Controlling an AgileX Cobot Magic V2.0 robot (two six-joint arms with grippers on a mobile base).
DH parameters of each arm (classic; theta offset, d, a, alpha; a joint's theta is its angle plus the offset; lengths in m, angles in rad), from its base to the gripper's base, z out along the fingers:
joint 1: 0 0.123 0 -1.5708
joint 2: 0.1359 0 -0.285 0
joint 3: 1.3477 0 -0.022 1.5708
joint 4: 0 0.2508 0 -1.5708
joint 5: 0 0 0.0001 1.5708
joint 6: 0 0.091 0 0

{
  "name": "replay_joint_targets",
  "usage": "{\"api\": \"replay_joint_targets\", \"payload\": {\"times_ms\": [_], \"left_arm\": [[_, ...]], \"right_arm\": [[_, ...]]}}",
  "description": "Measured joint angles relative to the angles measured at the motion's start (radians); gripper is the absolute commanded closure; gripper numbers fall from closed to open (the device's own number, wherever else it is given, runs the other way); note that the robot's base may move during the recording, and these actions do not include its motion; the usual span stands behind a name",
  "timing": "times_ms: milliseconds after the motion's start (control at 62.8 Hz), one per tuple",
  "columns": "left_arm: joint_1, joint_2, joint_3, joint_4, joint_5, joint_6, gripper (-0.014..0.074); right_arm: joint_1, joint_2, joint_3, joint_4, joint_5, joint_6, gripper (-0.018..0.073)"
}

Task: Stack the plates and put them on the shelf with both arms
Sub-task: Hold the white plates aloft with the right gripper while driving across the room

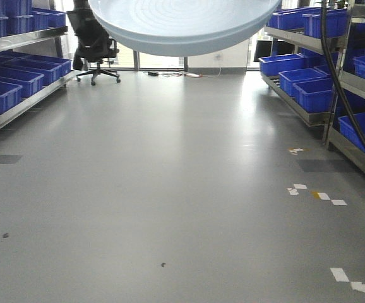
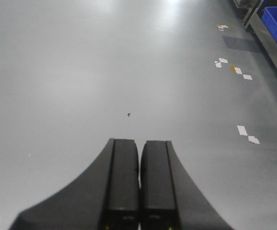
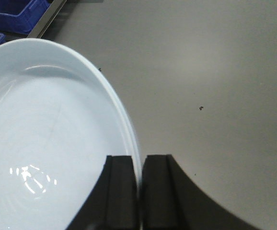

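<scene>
Grey floor point(image 1: 170, 189) runs between shelf point(image 1: 296, 39) racks holding blue crates point(image 1: 282, 63). Right end effector point(image 3: 140, 165) is clamped on the rim of the plate point(image 3: 47, 134), held aloft and extending leftward in its wrist view. Left end effector point(image 2: 139, 148) is closed, fingers touching, gripping nothing, above the floor.

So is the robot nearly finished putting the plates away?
Partway. A plate is already lifted: the right gripper is clamped on its rim. Whether a second plate sits stacked with it, I cannot tell. The left gripper is shut and empty. The plate has not yet reached the shelf.
</scene>
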Motion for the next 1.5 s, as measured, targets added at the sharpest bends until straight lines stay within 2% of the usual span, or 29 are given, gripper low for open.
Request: {"api": "replay_joint_targets", "payload": {"times_ms": [1497], "left_arm": [[0.000,0.000,0.000,0.000,0.000,0.000,0.0506]], "right_arm": [[0.000,0.000,0.000,0.000,0.000,0.000,0.0526]]}}
